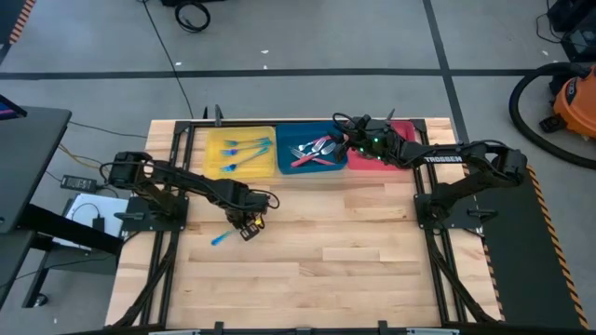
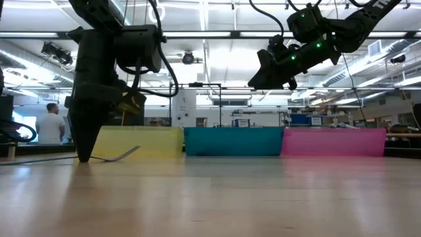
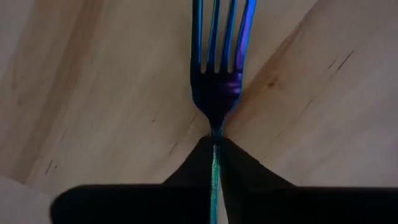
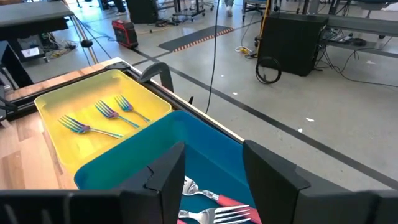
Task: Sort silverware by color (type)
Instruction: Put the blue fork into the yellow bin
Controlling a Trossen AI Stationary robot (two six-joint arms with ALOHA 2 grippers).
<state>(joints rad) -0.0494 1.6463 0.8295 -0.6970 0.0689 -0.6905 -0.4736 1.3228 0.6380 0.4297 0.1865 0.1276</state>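
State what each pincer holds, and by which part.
The left pincer is shut on the handle of an iridescent blue-teal metal fork, just below the neck, down at the wooden table. The right pincer, open above the blue tray, holds nothing.

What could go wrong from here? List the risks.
1. The left gripper pinches only the thin handle of the iridescent fork; the fork could twist or slip out on lifting.
2. Its fingertips are down at the wooden table, so they might scrape it.
3. The right gripper hangs open above the blue tray, beside the yellow tray where the left arm probably heads; the arms could crowd.
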